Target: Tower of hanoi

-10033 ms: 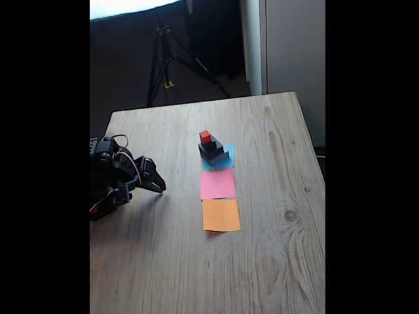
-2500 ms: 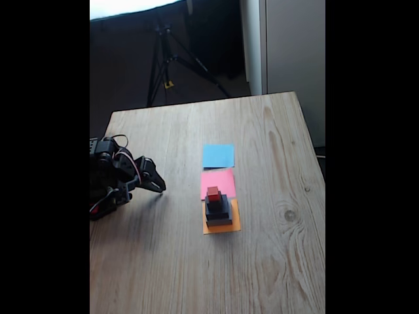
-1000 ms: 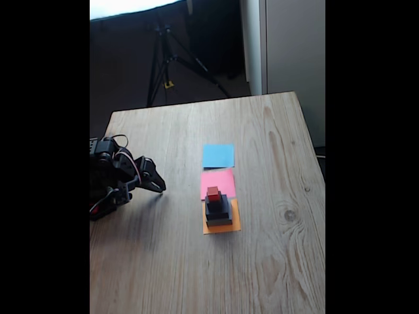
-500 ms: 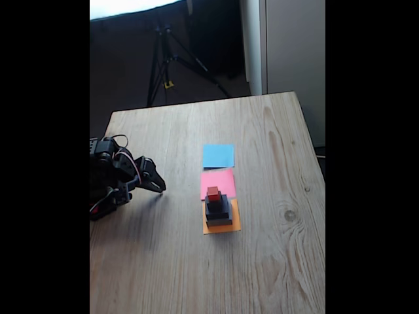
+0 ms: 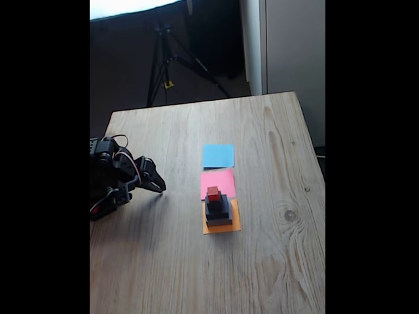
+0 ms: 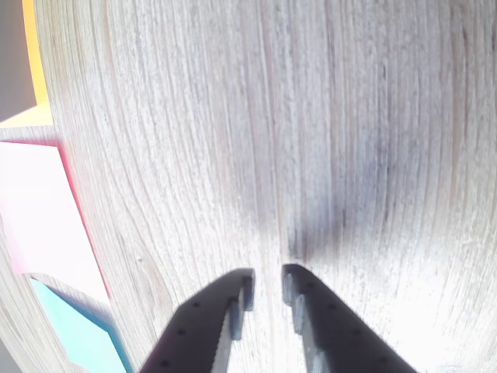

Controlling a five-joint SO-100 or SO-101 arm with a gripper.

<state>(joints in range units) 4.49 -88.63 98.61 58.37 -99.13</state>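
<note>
The tower of hanoi (image 5: 218,209) stands stacked on the orange paper square (image 5: 211,228): a grey slab at the bottom, black blocks above it and the tiny red cube (image 5: 213,193) on top. My gripper (image 5: 159,186) rests low at the table's left side, well apart from the tower. In the wrist view the gripper (image 6: 266,278) points at bare wood. Its black fingers (image 6: 233,299) are nearly together and hold nothing.
A pink paper square (image 5: 218,180) and a blue one (image 5: 218,156) lie in a row behind the orange one. In the wrist view the pink paper (image 6: 39,217) and blue paper (image 6: 74,334) sit at the left edge. A tripod (image 5: 163,59) stands beyond the wooden table (image 5: 275,261).
Ten seconds ago the tower stood on the blue square; it now stands on the orange one. Over the last 2.5 seconds nothing has moved, and the arm has stayed put.
</note>
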